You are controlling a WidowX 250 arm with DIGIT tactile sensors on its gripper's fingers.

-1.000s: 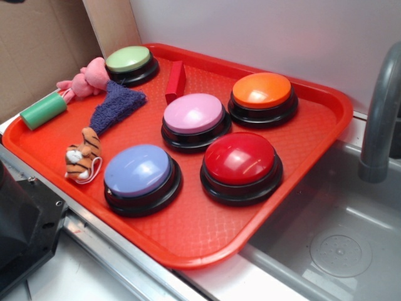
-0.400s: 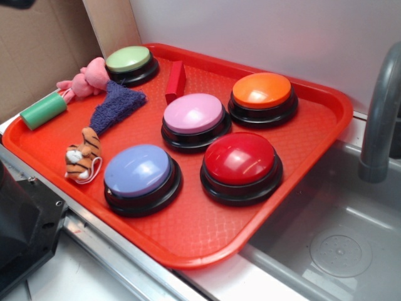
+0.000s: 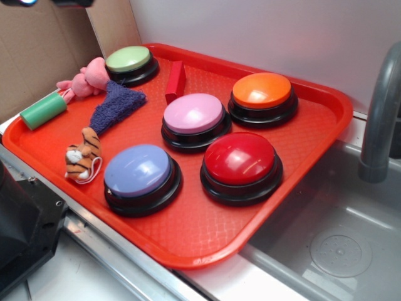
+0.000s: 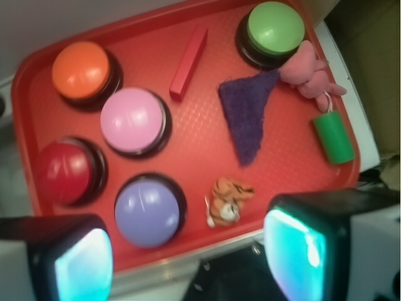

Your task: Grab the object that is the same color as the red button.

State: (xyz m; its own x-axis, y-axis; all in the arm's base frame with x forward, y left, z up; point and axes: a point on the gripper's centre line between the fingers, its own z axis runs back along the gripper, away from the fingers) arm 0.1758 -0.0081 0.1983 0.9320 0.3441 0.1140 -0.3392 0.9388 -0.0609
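Observation:
The object, a small red block [image 3: 175, 81] [image 4: 189, 61], lies on the red tray [image 3: 301, 147] [image 4: 188, 141] between the green and pink buttons. The red button [image 3: 240, 158] [image 4: 62, 172], a glossy dome on a black base, sits toward the tray's front right. My gripper [image 4: 191, 263] hangs high above the tray. It is open, its cyan pads [image 4: 84, 266] wide apart with nothing between them. In the exterior view only a dark sliver of the gripper [image 3: 56, 2] shows at the top left.
The tray also holds an orange button [image 3: 261, 91], a pink one [image 3: 193, 114], a lavender one [image 3: 138, 170] and a green one [image 3: 128, 59]. A purple cloth [image 3: 116, 103], pink plush [image 3: 88, 76], green cylinder [image 3: 42, 110] and tiger toy [image 3: 83, 155] lie on its left side. A sink [image 3: 338, 244] and faucet [image 3: 379, 119] stand right.
More of the dark gripper shows along the top left edge of the exterior view, reaching further right. Everything on the tray has stayed where it was.

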